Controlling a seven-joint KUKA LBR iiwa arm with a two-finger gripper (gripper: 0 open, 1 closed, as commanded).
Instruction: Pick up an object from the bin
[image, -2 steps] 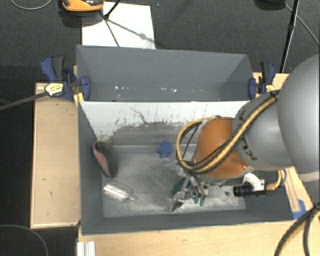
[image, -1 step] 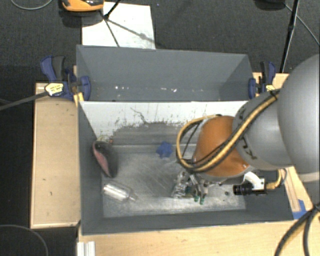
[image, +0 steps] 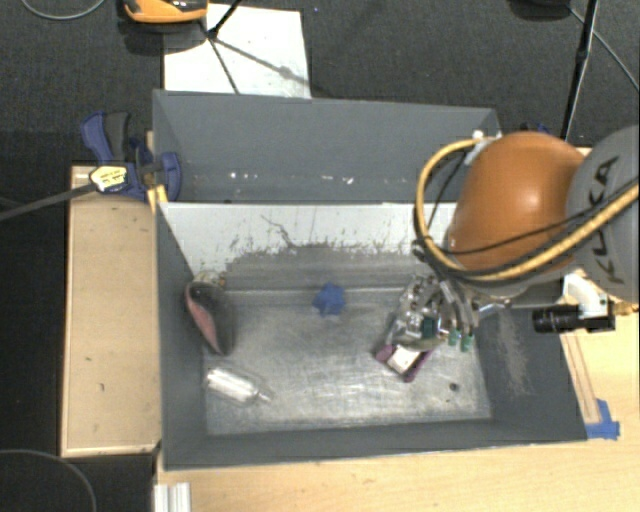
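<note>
Purple-white block (image: 400, 358) lies on bin's (image: 300, 140) right side, gripper (image: 425, 325) just beside it; we can't tell if it's clenched or released.

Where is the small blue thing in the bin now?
In the camera view, the small blue thing lies near the bin's back wall, midway across, between the dark pinkish object at left and the pincer at right.
</note>
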